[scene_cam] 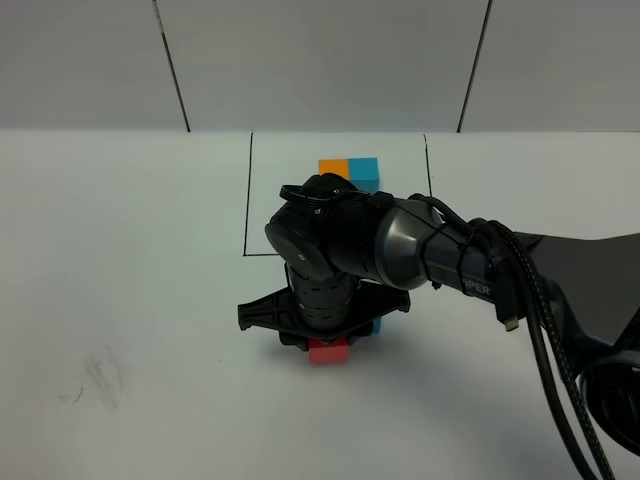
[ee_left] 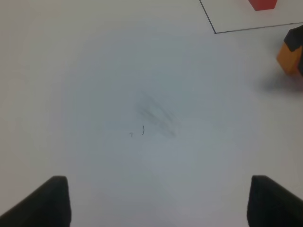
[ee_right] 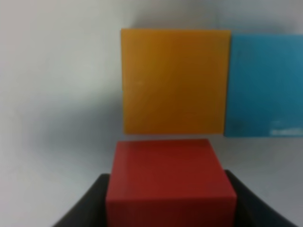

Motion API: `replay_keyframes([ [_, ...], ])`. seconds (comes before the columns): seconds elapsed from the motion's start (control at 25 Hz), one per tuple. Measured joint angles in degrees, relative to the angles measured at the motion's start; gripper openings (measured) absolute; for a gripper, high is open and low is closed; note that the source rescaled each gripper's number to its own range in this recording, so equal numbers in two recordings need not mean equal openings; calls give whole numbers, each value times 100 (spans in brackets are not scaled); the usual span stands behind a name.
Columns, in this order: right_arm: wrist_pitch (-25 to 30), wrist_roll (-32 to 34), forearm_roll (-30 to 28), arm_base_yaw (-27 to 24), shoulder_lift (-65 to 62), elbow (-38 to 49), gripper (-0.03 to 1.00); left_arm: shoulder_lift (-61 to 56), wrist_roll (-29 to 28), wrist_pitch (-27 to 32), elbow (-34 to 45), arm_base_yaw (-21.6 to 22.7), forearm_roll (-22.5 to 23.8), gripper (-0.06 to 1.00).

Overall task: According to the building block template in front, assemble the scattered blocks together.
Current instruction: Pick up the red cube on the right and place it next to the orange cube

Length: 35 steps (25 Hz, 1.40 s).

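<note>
My right gripper (ee_right: 170, 210) is shut on the red block (ee_right: 169, 179), with a dark finger (ee_right: 87, 205) on each side of it. Just beyond the red block lie the orange block (ee_right: 173, 80) and the blue block (ee_right: 265, 85), touching side by side; a thin gap separates red from orange. From above, the right wrist (scene_cam: 320, 300) covers these blocks, leaving the red block (scene_cam: 328, 352) and a blue sliver (scene_cam: 377, 325) showing. The template's orange (scene_cam: 333, 166) and blue (scene_cam: 364, 170) cubes sit inside the black outline (scene_cam: 247, 200); its red cube (ee_left: 262, 4) shows in the left wrist view. My left gripper (ee_left: 158, 203) is open over bare table.
The right arm (scene_cam: 470, 260) and its cables (scene_cam: 560, 360) stretch in from the right across the table. Faint pencil smudges (scene_cam: 100, 375) mark the white surface at front left. The left arm does not show in the high view.
</note>
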Motion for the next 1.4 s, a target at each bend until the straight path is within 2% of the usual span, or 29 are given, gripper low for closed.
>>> replay_keyframes([
  [1.4,-238,188,-132,0,336,0,27,0,0,-5,0,0,0,98],
])
